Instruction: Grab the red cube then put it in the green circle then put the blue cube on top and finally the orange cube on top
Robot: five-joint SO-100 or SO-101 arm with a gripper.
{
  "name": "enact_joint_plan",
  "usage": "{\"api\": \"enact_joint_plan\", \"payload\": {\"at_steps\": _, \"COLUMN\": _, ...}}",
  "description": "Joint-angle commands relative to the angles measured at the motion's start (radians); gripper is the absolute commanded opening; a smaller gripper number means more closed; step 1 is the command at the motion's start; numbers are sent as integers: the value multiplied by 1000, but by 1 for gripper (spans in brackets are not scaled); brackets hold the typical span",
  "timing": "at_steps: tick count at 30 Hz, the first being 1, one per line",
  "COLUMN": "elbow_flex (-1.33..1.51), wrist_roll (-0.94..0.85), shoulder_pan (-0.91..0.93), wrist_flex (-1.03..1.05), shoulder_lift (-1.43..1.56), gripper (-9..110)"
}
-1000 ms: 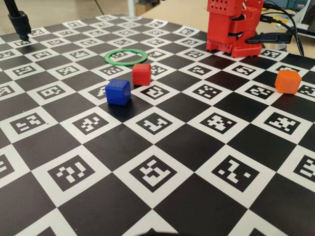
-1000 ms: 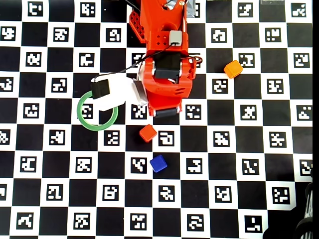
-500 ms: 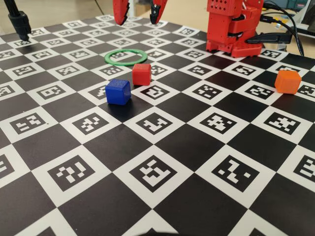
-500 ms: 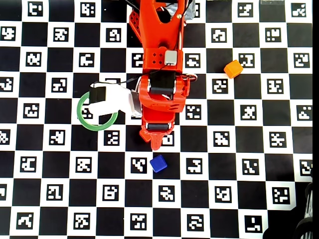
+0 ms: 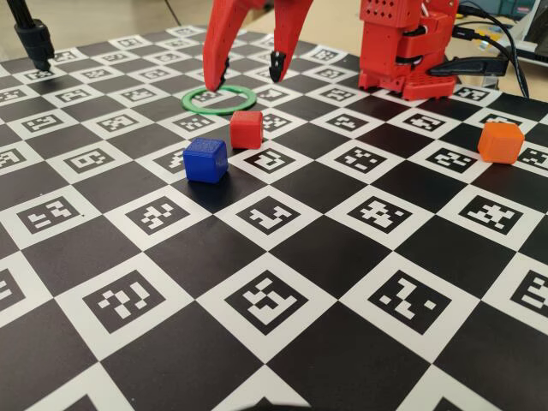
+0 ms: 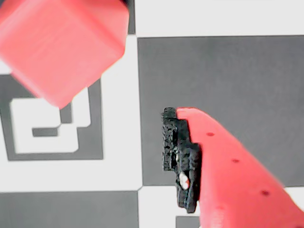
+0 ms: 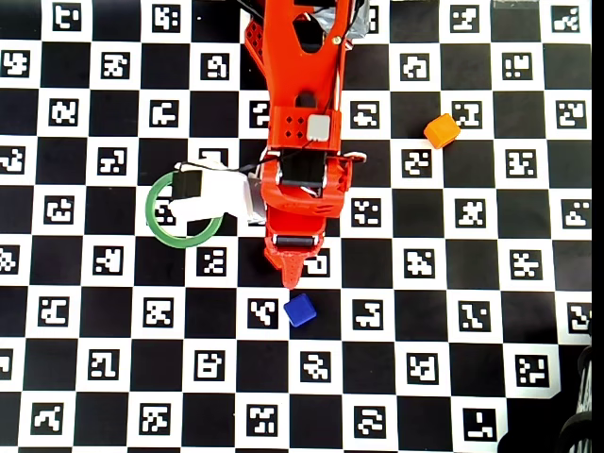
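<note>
Checkered marker board (image 5: 282, 342), three cubes, ring.

The gripper (image 5: 247, 75) hangs spread wide above the red cube (image 5: 246, 129), beside the green circle (image 5: 219, 99).

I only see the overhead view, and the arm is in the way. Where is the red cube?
Observer: In the fixed view, the red cube sits on the board just in front of the green circle, outside it.
Operator: Is the claw holding it?
Observer: No. The gripper hangs open above it, and both fingertips are clear of the cube.
Operator: Is the blue cube touching it?
Observer: No. The fixed view shows a gap between the blue cube and the red one.
</note>
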State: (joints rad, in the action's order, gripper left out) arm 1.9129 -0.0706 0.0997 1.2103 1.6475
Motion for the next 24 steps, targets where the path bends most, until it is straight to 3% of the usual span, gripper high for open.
{"api": "enact_joint_plan", "payload": {"at_steps": 1, "elbow_flex": 12, "wrist_roll": 5, "shoulder_pan": 14, "wrist_flex": -46, "shoulder_lift": 11, "gripper": 43}}
{"api": "enact_joint_plan", "payload": {"at_steps": 24, "elbow_flex": 46, "wrist_roll": 61, "shoulder_pan": 32, "wrist_flex": -196, "shoulder_lift": -127, "gripper": 43}}
